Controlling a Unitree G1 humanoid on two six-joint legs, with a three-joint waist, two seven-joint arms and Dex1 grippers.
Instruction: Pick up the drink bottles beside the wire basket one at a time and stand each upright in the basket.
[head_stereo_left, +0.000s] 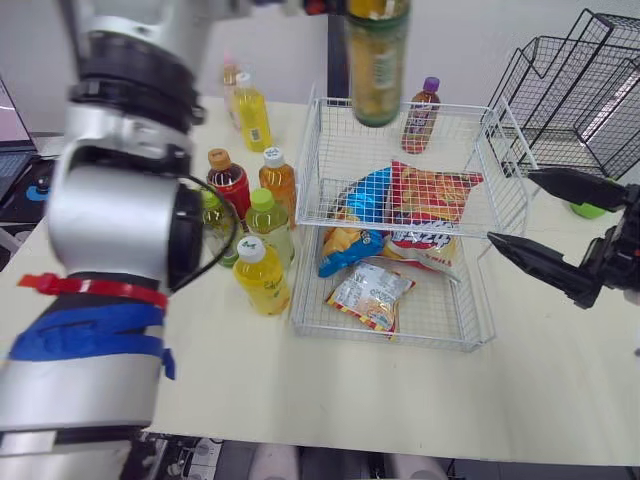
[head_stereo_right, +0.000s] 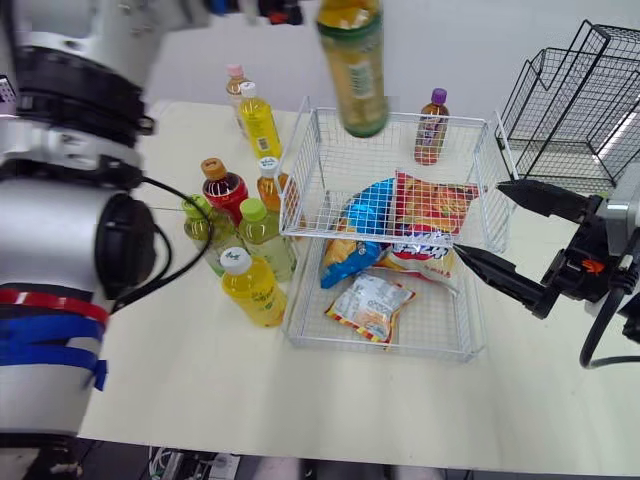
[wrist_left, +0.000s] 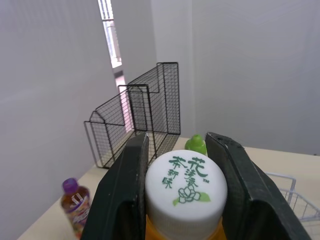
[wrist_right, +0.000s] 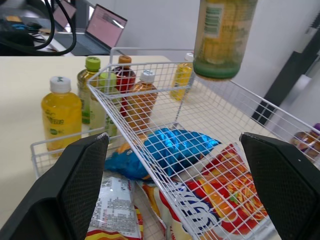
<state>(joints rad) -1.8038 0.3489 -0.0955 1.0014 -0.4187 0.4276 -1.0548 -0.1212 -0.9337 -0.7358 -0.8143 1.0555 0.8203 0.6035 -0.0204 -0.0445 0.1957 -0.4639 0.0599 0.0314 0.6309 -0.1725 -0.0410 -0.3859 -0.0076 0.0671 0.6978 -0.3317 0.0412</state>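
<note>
Near you, R claw (head_stereo_left: 510, 206) hangs wide open and empty, just beside the basket's (head_stereo_left: 385, 333) right wall. Several bottles (head_stereo_left: 262, 277) stand left of it; snack bags (head_stereo_left: 430, 200) lie inside. Farther back, L claw (wrist_left: 179, 145) grips the white cap of a green-labelled bottle (head_stereo_left: 377, 60), upright, high over the basket's back edge. Step: carry-over. Next: lower it straight onto a bare spot w/o tipping.

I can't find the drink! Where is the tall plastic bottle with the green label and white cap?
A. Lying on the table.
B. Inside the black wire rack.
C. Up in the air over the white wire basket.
C: the left gripper holds the green-labelled bottle by its white cap, hanging above the white wire basket.
</note>
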